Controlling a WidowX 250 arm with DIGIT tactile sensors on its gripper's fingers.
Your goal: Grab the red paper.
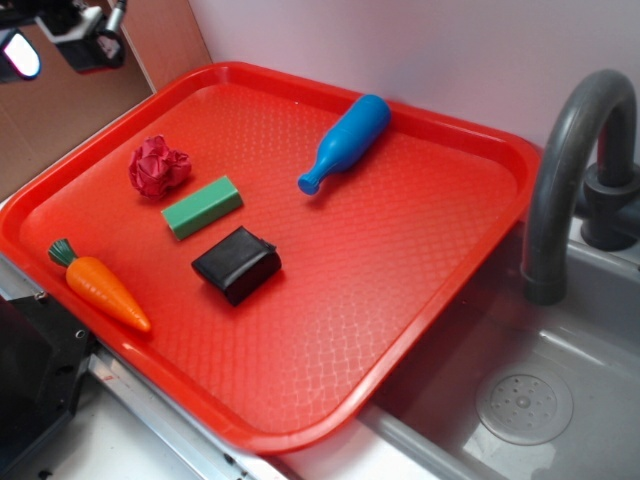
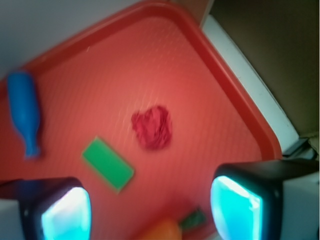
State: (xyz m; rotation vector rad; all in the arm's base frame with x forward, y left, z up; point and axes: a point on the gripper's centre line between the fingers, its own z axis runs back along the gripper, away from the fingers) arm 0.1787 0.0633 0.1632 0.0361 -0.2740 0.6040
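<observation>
From the wrist cam the gripper [image 2: 150,207] is spread wide, nothing between its two pads [image 2: 65,212], and it's hanging well above the red tray [image 2: 240,95], probably so it has room to drop straight down. Closest to the fingers is the toy carrot [image 2: 167,230], just peeking in at the bottom edge. Next out is the green block [image 2: 107,164], and just beside it sits the red paper [image 2: 152,127], a crumpled wad lying loose on the tray, near the far-left corner in the exterior view. It's already framed between the pads, so lining up looks mostly done. Furthest off is the blue toy bottle [image 2: 25,115], lying on its side, well apart from everything.
</observation>
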